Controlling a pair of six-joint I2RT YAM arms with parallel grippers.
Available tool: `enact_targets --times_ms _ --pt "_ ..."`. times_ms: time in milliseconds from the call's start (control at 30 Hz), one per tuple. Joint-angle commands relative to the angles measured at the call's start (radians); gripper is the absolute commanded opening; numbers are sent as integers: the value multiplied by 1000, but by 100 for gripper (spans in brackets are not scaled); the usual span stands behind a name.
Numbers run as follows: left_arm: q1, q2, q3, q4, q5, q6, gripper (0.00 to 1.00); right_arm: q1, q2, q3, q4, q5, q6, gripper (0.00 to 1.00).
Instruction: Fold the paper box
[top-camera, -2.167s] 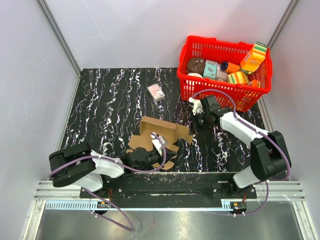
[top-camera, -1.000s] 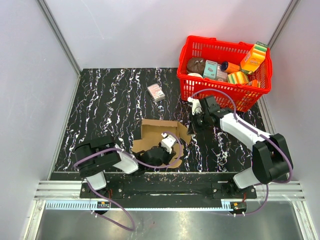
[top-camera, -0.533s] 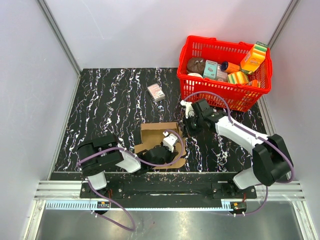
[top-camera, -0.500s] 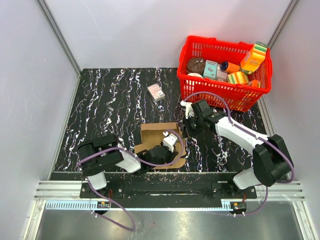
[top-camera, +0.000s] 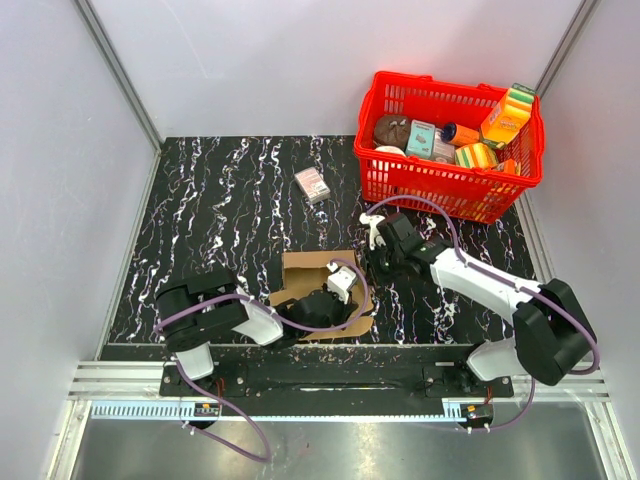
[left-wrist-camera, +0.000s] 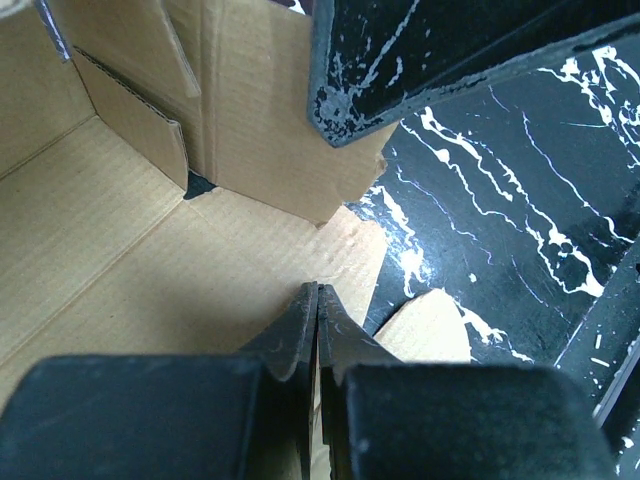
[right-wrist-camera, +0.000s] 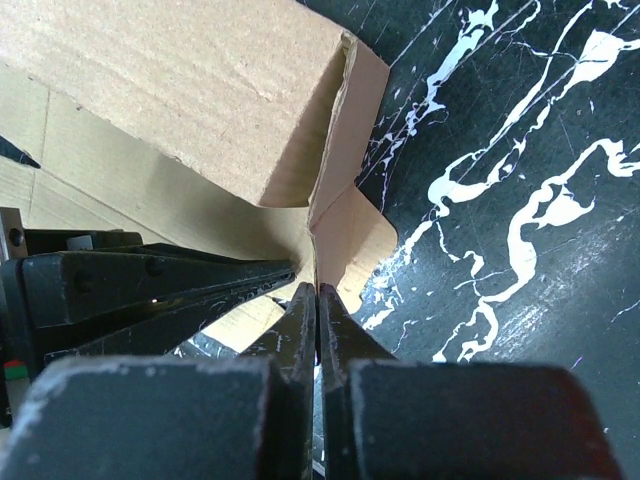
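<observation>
The paper box (top-camera: 305, 268) is brown creased cardboard lying partly folded near the table's front middle, with one side wall standing up (right-wrist-camera: 180, 90). My left gripper (top-camera: 350, 292) is shut, its tips (left-wrist-camera: 318, 290) resting on the box's flat floor panel (left-wrist-camera: 120, 250) close to its right edge. My right gripper (top-camera: 369, 265) is shut too, its tips (right-wrist-camera: 318, 290) set against the small rounded tab at the box's right corner. The two grippers' fingers nearly meet there: the left fingers (right-wrist-camera: 150, 285) show in the right wrist view, the right fingers (left-wrist-camera: 400, 60) in the left wrist view.
A red basket (top-camera: 455, 182) holding several colourful grocery packs (top-camera: 505, 115) stands at the back right, just behind the right arm. A small white-and-pink carton (top-camera: 312, 184) lies on the black marbled table (top-camera: 220, 220) behind the box.
The right gripper has moved slightly left, still at the box's right corner. The box's right flaps have been drawn inward, so the cardboard looks more compact. The left gripper stays on the box.
</observation>
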Motion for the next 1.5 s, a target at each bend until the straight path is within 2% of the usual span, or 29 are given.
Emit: enact_targets --times_ms 0,200,300,500,600,700,733,767,900,1000,1267,1467 --pt "-6 -29 8 -5 13 -7 0 28 -30 -33 16 62 25 0" --pt "-5 -122 -14 -25 85 16 0 48 -31 -47 21 93 33 0" --pt "-19 -229 -40 -34 167 62 0 51 -36 -52 19 97 31 0" --pt "-54 -526 -46 -272 135 126 0 52 -36 -47 21 108 30 0" --pt "-54 -657 -55 -387 55 126 0 53 -34 -46 21 103 28 0" --pt "-48 -808 -64 -460 -103 123 0 53 -33 -47 21 99 25 0" --pt "-40 -828 -64 -473 -171 126 0 52 -34 -47 22 94 27 0" --pt "-25 -842 -63 -497 -183 125 0 53 -34 -47 24 93 27 0" --pt "156 -798 -25 -575 -109 100 0 52 -31 -47 27 86 28 0" --pt "211 -739 -20 -562 -54 105 0 53 -28 -46 28 80 31 0" --pt "245 -601 9 -485 -6 125 0 52 -25 -46 30 74 36 0" --pt "256 -606 12 -464 13 126 0 53 -25 -50 30 71 38 0"
